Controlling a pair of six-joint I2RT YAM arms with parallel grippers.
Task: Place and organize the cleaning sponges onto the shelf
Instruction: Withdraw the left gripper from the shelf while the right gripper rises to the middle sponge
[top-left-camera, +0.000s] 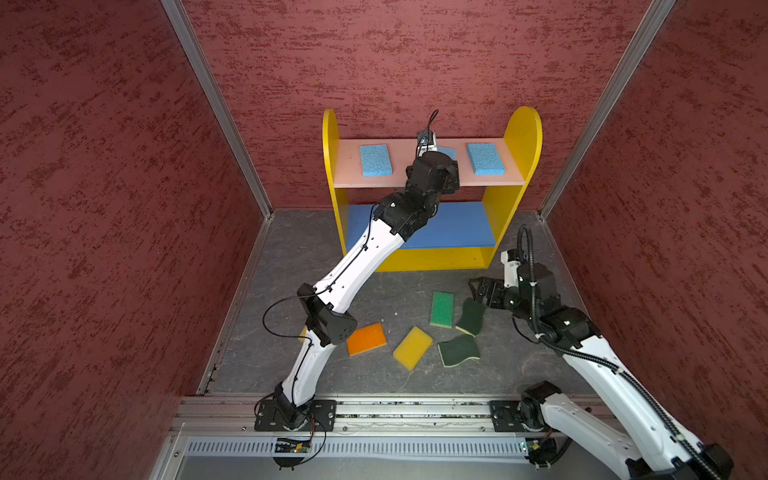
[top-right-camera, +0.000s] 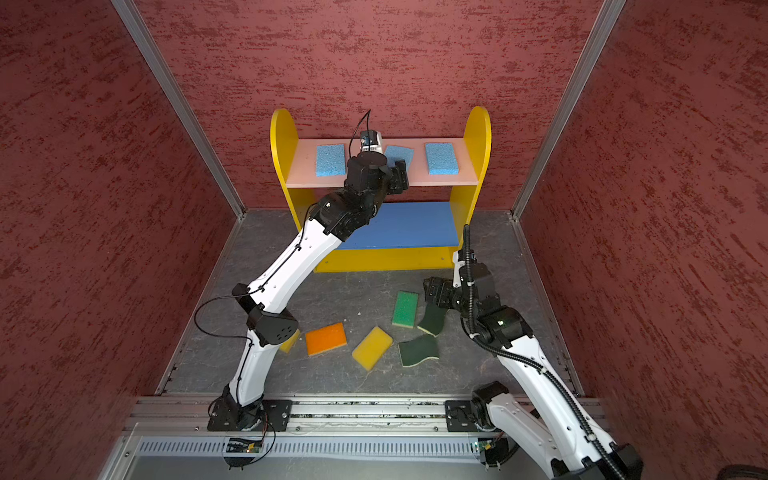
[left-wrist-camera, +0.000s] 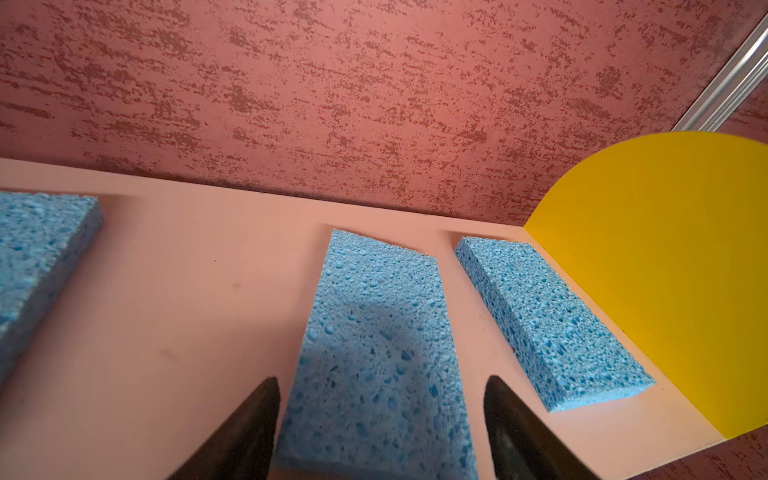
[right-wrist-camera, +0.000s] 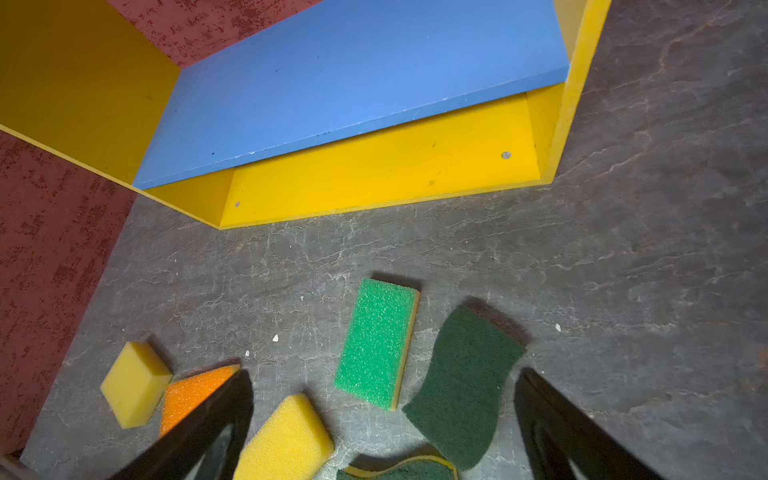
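Shelf (top-left-camera: 521, 137): stood at rear of tabletop (top-left-camera: 291, 257), against back wall.
Pink upper board (top-left-camera: 399, 164): carried three light blue sponges, flat, in a row, apart: left blue sponge (top-left-camera: 375, 160), middle blue sponge (left-wrist-camera: 374, 332), right blue sponge (top-left-camera: 485, 158).
Your left fingers (left-wrist-camera: 249, 428): stood apart, straddling middle blue sponge's near end, narrow gaps both sides.
Tabletop before shelf: bright green sponge (top-left-camera: 441, 308), two dark green wavy sponges (top-left-camera: 471, 316) (top-left-camera: 458, 350), yellow sponge (top-left-camera: 412, 347), orange sponge (top-left-camera: 366, 338), and second yellow sponge (right-wrist-camera: 135, 384) just beside orange sponge.
Your right fingers (right-wrist-camera: 199, 432): spread wide, held nothing, hovered over bright green sponge and one dark green wavy sponge.
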